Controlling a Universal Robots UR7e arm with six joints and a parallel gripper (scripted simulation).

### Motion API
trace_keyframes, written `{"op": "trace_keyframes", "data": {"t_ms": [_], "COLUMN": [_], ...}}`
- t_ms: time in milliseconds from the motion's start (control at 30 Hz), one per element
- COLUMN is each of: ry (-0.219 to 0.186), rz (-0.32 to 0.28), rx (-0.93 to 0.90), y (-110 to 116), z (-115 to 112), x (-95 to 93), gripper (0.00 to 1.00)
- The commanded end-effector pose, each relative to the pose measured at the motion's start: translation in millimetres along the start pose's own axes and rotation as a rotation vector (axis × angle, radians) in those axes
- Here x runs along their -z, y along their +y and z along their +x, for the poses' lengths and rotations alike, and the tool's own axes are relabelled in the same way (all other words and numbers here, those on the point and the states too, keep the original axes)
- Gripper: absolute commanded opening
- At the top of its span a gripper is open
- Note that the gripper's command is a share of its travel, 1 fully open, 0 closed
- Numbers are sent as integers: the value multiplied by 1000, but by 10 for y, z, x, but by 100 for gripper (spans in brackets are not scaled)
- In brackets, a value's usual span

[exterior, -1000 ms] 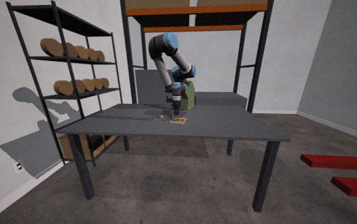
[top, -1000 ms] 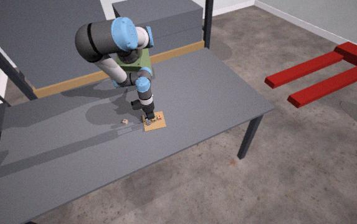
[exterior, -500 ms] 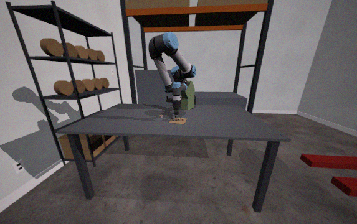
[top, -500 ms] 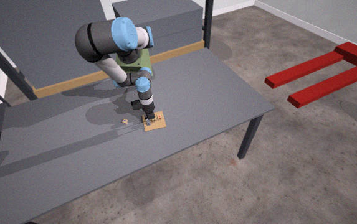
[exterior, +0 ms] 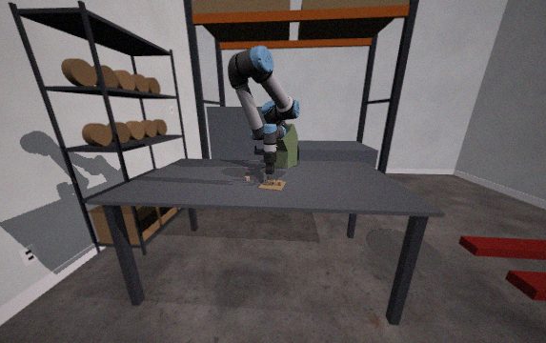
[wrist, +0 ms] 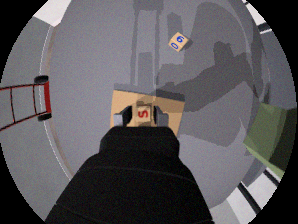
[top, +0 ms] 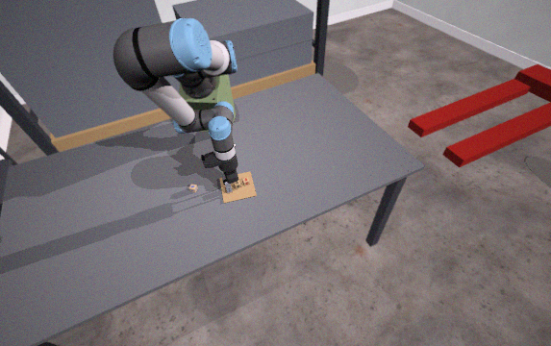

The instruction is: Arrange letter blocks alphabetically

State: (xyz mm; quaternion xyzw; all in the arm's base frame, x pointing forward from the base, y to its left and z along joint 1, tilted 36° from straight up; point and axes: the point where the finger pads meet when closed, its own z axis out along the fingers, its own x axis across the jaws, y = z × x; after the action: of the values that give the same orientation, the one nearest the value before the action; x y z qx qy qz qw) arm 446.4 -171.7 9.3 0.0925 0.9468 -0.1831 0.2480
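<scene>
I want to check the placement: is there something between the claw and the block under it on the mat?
Nothing visible: the open claw sits directly over the red-marked block on the mat, holding nothing.

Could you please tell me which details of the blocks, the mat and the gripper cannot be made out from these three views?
- Letters on the small blocks on the tan square mat: too small in the top and exterior views.
- The row of blocks: in the wrist view the black gripper body hides all but one red-marked block.
- The dark two-finger gripper: its fingertips are too small to separate in the top and exterior views.
- The lone blue-marked block on the grey table: its mark is too small in the top and exterior views.
</scene>
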Motion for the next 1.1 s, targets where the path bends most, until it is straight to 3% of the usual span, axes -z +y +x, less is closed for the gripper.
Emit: {"op": "trace_keyframes", "data": {"t_ms": [0, 667, 1067], "ry": [1, 1, 0], "rz": [-1, -1, -1], "rx": [2, 2, 1], "y": [15, 15, 10], "z": [9, 11, 3], "x": [165, 704, 800], "gripper": [79, 79, 79]}}
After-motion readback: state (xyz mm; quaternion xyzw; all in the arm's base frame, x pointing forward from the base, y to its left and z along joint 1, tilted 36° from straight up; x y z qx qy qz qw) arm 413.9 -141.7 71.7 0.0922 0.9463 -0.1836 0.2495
